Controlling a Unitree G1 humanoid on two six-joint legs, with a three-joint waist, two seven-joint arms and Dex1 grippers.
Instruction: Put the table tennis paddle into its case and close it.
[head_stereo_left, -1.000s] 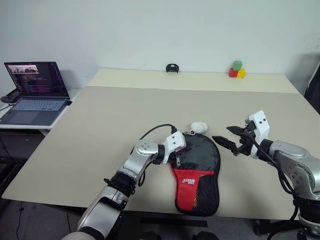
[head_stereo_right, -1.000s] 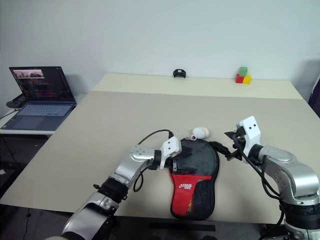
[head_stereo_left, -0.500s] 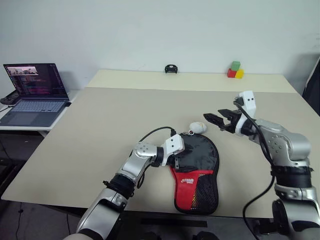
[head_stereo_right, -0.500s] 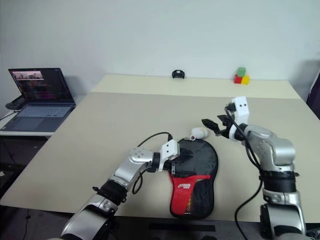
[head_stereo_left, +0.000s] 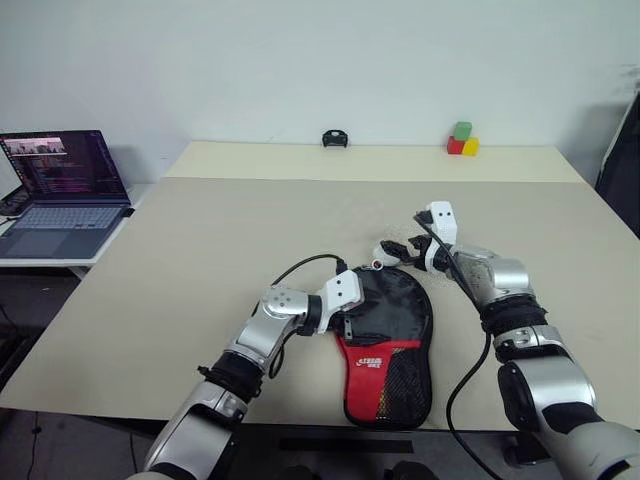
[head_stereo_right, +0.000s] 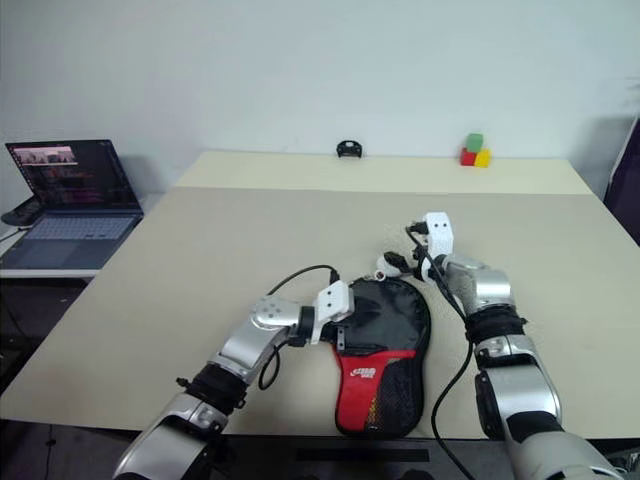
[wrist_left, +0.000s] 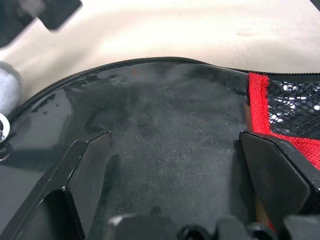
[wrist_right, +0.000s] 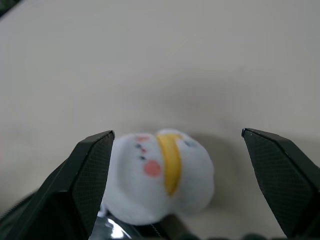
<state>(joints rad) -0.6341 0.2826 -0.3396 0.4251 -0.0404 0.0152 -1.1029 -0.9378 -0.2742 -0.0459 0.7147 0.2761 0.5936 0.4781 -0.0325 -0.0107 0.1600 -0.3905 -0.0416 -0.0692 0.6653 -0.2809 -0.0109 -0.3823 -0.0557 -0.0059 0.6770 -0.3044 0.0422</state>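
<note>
both pairs of black fingers stand wide apart and hold nothing. the left gripper lies over the round black head of the case, one finger to each side, seemingly to pin the cover down. the right gripper hangs with its fingers either side of a small white plush charm with a yellow stripe and pink dots, which sits just beyond the top edge of the case on the beige table.

the case lies flat near the table's front edge, head away from the robot, with its red panel and black mesh pocket toward the robot. the step in hand looks like the closing: the charm appears to hang at the zip end by a small ring, so the next move probably calls for the right fingers to close on it or on the pull beside it and draw it along the seam while the left steadies the fabric.

the table tennis paddle cannot be picked out; it is presumably already inside the cover, though nothing confirms this. how far the zip is shut cannot be told, nor whether the left fingers press on the fabric.

farther off: an open laptop on a side table, coloured blocks and a small black object at the far edge.
</note>
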